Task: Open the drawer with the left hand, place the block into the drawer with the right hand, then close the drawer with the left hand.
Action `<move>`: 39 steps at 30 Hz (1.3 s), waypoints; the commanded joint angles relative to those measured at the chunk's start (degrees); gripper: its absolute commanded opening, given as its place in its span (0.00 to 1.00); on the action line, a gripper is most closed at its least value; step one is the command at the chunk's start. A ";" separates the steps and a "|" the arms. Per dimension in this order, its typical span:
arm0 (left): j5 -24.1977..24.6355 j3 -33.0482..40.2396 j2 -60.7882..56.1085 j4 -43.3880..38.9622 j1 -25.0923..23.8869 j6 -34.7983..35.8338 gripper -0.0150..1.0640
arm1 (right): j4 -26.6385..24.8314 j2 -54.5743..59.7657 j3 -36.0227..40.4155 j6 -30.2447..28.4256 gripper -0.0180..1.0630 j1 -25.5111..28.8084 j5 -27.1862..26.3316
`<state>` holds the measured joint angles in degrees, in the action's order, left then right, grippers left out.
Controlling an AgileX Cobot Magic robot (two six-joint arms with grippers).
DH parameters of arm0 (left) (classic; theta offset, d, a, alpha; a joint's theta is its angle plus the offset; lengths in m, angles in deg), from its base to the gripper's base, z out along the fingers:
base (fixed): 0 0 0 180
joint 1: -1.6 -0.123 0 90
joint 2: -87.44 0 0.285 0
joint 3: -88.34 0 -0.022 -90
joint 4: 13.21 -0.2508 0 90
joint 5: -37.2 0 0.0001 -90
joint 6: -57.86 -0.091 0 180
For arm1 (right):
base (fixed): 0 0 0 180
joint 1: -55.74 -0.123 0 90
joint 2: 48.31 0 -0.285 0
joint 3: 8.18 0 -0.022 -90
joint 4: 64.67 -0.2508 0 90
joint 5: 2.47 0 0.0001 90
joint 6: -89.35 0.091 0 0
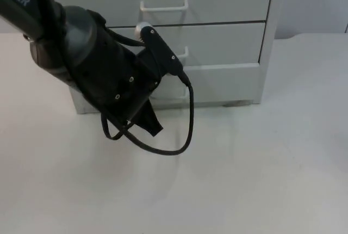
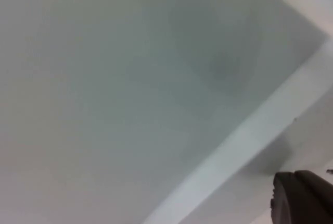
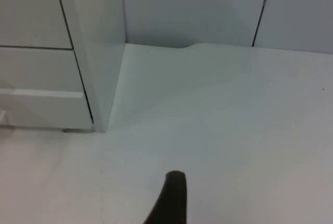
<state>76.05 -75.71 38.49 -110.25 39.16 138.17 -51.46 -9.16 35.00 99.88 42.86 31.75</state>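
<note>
hovering low in front of the cabinet, the left arm hangs over the white surface with the left jaws pointing down near the cabinet's foot. whether those jaws are open or closed i cannot tell from here; one dark fingertip sits close to a pale front and a white edge, too near to read more. the lowest drawer looks pushed out a little from the two above it, judging by the lit ledge along its top, though the arm covers much of its front. the white bar handles on the upper drawers stand clear; the lower one is half behind the arm.

the right jaws wait off to the cabinet's right side, one fingertip over bare surface, and their state i cannot tell either. the block i cannot place.

as for handling, the drawer looks like light, stiff plastic or painted board on plain runners, so it should slide easily but may skew if pulled off-centre. the sensible hold is the middle of its bar handle, fingers hooked round it, pulling straight out; the thin handle seems the weak part.
</note>
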 commanded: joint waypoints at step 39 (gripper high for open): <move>0.83 -1.83 -41.17 70.10 13.73 -58.92 0.01 | -0.03 -0.31 1.75 0.47 0.71 0.45 -2.62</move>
<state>76.85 -77.33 -1.01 -41.15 52.73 79.67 -51.46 -9.16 36.58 100.14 42.86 29.71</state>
